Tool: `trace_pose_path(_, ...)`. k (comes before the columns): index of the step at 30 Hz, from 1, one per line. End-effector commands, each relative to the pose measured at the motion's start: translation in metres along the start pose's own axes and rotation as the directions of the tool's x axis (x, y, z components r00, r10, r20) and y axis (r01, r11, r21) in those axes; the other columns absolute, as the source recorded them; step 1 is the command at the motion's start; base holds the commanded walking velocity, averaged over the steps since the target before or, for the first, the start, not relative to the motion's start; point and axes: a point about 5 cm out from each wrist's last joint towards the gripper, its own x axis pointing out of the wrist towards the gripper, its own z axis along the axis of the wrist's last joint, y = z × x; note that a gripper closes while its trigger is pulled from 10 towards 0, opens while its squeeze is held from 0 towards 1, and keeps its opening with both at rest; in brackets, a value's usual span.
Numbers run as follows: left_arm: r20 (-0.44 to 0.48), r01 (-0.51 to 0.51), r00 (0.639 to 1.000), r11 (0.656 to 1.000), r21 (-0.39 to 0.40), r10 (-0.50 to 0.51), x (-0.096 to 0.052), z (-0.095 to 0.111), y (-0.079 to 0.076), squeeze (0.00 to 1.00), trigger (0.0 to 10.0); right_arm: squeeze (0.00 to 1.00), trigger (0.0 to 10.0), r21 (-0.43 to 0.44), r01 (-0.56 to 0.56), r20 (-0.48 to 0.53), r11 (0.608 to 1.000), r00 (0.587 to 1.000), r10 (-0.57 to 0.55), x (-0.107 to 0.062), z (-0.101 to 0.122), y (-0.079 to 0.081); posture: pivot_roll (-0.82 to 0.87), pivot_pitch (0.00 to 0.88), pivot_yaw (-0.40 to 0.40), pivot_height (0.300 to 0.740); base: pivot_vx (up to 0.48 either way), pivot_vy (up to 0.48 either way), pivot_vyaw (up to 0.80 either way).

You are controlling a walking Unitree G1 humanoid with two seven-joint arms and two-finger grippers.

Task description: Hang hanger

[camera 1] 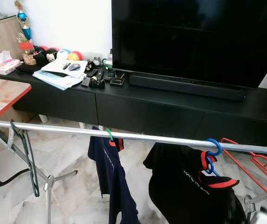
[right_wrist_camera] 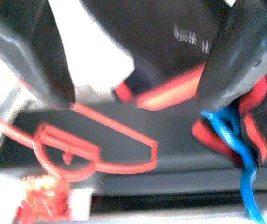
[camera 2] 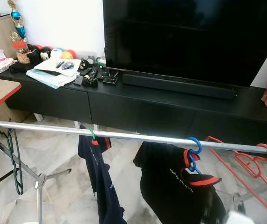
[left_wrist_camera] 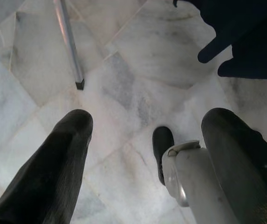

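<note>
A marble floor (camera 1: 77,196) lies under the metal rail (camera 1: 147,138). The red hanger (camera 2: 245,163) hooks on the rail at 3 o'clock, beside the black shirt (camera 1: 194,191). The right tool (right_wrist_camera: 138,70) spreads wide by it, holding nothing; the left tool (left_wrist_camera: 145,154) hangs wide too.

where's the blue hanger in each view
Left eye: blue hanger hooked on the rail, lower right, holding a black shirt.
Right eye: lower right of centre.
Left wrist: floor view, no blue hanger.
Right wrist: far right edge.
Shared landmark: red hanger beside it.
</note>
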Motion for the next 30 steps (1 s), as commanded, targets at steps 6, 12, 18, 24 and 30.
trace_pose_path(6, -0.009, 0.014, 1.000, 1.000, 0.009, -0.014, 0.001, 0.000, -0.001, 0.00, 10.0, 0.00, 10.0, -0.120, -0.315, 0.000, 0.941, 0.948, 0.318, 0.034, 0.042, 0.014, -0.06, 0.000, -0.033, 0.740, 0.000, 0.000, 0.00)
trace_pose_path(12, -0.008, 0.013, 1.000, 1.000, -0.004, -0.013, 0.001, 0.001, -0.002, 0.00, 10.0, 0.00, 10.0, -0.221, -0.441, -0.271, 0.870, 0.885, 0.380, 0.047, 0.037, -0.004, -0.06, 0.000, -0.037, 0.740, 0.000, 0.000, 0.00)
trace_pose_path(18, -0.008, 0.013, 1.000, 1.000, -0.019, -0.013, 0.001, 0.001, -0.002, 0.00, 10.0, 0.00, 10.0, -0.261, -0.518, -0.404, 0.814, 0.825, 0.396, 0.047, 0.051, -0.019, -0.06, 0.000, -0.037, 0.740, 0.000, 0.000, 0.00)
trace_pose_path(24, -0.013, 0.014, 1.000, 1.000, -0.023, -0.014, 0.001, 0.001, -0.003, 0.00, 10.0, 0.00, 10.0, -0.201, -0.636, -0.514, 0.745, 0.716, 0.472, 0.037, 0.043, -0.015, -0.06, 0.000, -0.041, 0.740, 0.000, 0.000, 0.00)
trace_pose_path(30, -0.010, 0.016, 1.000, 0.999, -0.029, -0.016, 0.001, 0.001, -0.004, 0.00, 10.0, 0.00, 10.0, -0.172, -0.669, -0.553, 0.723, 0.673, 0.491, 0.038, 0.036, -0.009, -0.06, 0.000, -0.044, 0.740, 0.000, 0.000, 0.00)
